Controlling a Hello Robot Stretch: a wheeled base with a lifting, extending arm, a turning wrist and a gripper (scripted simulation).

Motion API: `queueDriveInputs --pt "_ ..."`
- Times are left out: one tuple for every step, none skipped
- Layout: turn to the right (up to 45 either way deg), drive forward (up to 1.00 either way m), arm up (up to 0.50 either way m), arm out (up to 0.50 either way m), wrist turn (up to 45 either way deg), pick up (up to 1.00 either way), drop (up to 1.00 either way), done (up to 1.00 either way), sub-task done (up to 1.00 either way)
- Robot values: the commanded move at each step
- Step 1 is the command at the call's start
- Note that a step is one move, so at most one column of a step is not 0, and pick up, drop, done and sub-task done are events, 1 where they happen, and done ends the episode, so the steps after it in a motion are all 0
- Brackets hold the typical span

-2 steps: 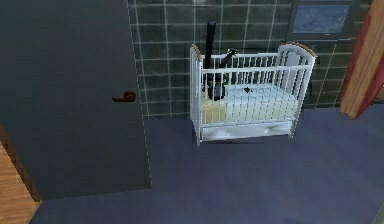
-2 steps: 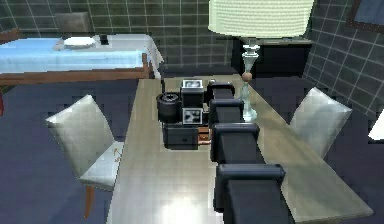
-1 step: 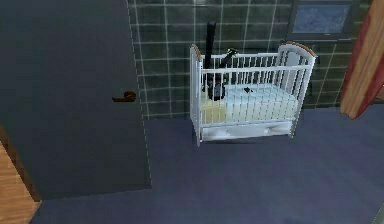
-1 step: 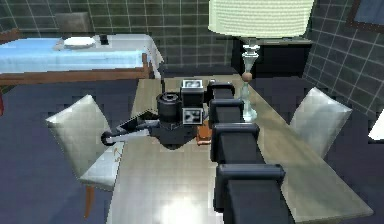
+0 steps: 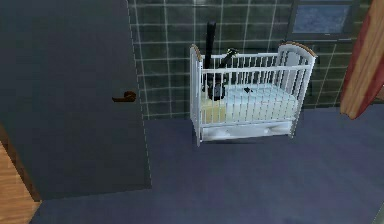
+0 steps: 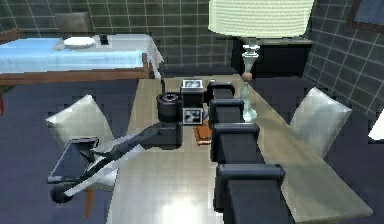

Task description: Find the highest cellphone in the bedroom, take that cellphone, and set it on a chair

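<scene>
Cellphone (image 6: 74,156): a dark flat slab, tilted, at 8 o'clock in the arm side view, right at the far end of the gripper (image 6: 66,178). A white chair (image 6: 85,122) stands just behind it at its 1 o'clock, so I cannot tell whether the gripper holds it or it lies on the chair, nor how the fingers are set. At 11 o'clock a table (image 6: 60,58) with a pale cloth carries a white dish (image 6: 78,42) and a small dark thing (image 6: 103,40). The arm (image 6: 240,150) runs up from 6 o'clock over a tan table (image 6: 160,195), and the gripper's body reaches toward 8 o'clock past the table's edge. At 12 o'clock a lamp (image 6: 258,20) stands at the table's far end, with its glass base (image 6: 247,108) just below the shade. A second white chair (image 6: 320,120) is at 3 o'clock. The forward view has a dark door (image 5: 70,90) at 9 o'clock, a white crib (image 5: 250,90) against a green tiled wall (image 5: 160,50) at the centre, and an orange curtain (image 5: 365,55) at 2 o'clock.
</scene>
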Motion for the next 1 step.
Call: queueDriveInputs --pt "0.0 0.00 0.00 0.00 -39.0 0.00 0.00 0.00 0.00"
